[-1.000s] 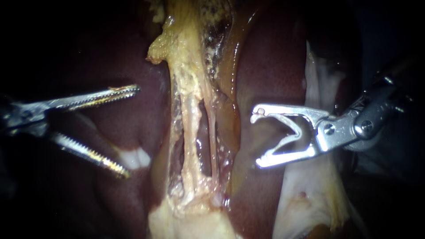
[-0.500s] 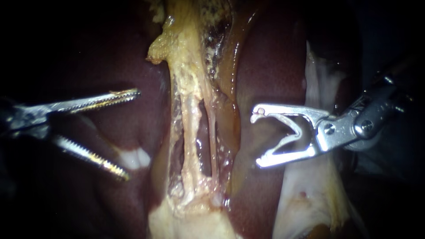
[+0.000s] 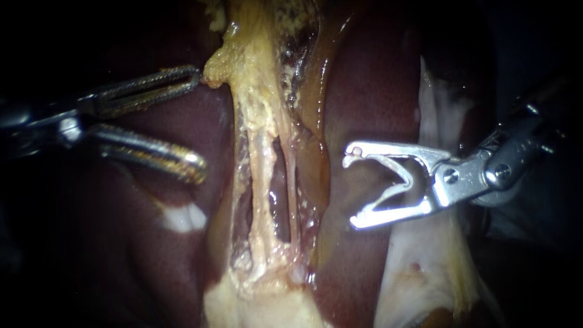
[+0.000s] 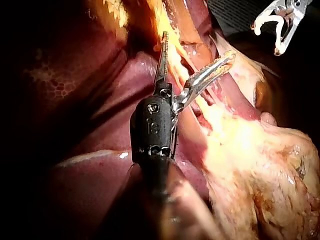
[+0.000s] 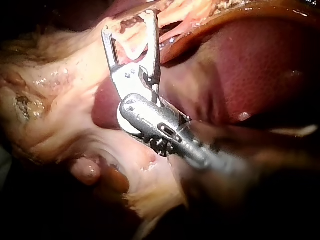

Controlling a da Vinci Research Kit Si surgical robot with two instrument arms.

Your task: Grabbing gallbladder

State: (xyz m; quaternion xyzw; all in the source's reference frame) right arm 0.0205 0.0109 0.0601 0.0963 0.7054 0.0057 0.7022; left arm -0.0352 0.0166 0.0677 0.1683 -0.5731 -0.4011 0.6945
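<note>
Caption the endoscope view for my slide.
Open left instrument beside the yellowish tissue band on the liver; open right instrument on its other side.

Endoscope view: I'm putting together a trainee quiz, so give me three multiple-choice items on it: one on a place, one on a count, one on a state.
1. Where does the left tool lie?
A. Right of the yellowish tissue strip
B. Clamped on the strip
C. Left of the yellowish tissue strip, over the liver

2. How many tools show?
A. One
B. Two
C. Three

3. How do the jaws of the right tool stand?
A. Open, with an open clip between them
B. Shut together
C. Shut on a clip

Answers:
1 C: its shaft comes in from the left and both jaws end short of the strip, over dark red liver.
2 B: one tool shows on each side of the strip.
3 A: a wide gap shows between the jaws, with an open white clip in it.
</note>
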